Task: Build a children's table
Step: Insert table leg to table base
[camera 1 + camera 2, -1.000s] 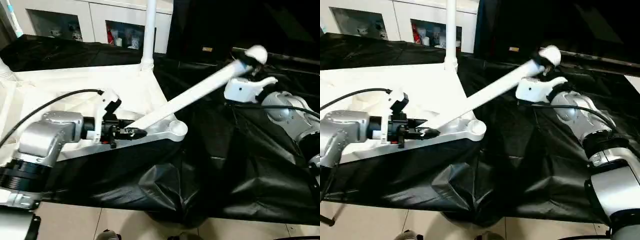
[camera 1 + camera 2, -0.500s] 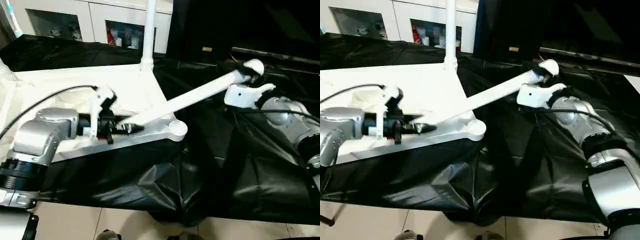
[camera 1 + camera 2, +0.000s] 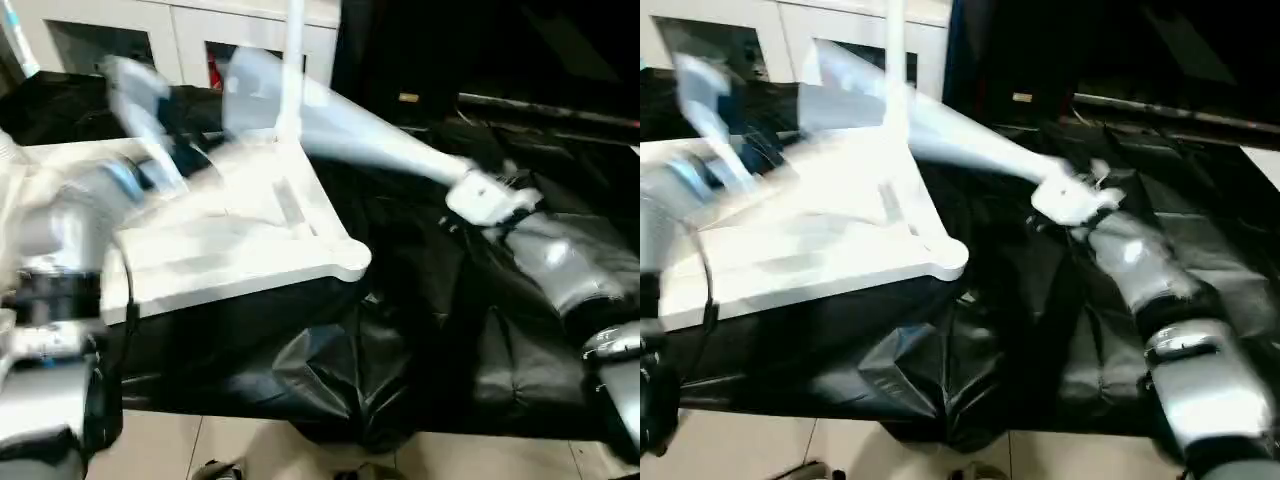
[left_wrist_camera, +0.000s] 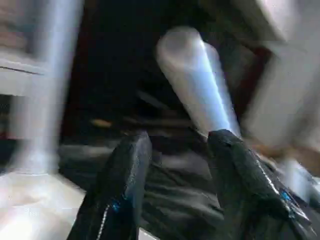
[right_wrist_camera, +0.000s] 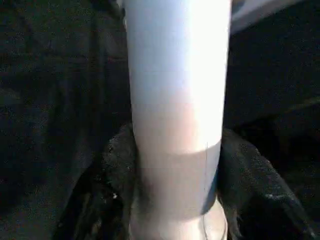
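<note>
My right hand (image 3: 478, 192) is closed around one end of a white leg (image 3: 350, 130); in the right wrist view my fingers (image 5: 115, 195) press on both sides of the tube. The leg slants up from this hand, above the tabletop (image 3: 230, 250). The tabletop lies on the black-draped table (image 3: 420, 330), and a second leg (image 3: 293, 70) stands upright at its far corner. My left hand (image 4: 175, 150) is spread and holds nothing, with the slanted leg just beyond its fingertips.
</note>
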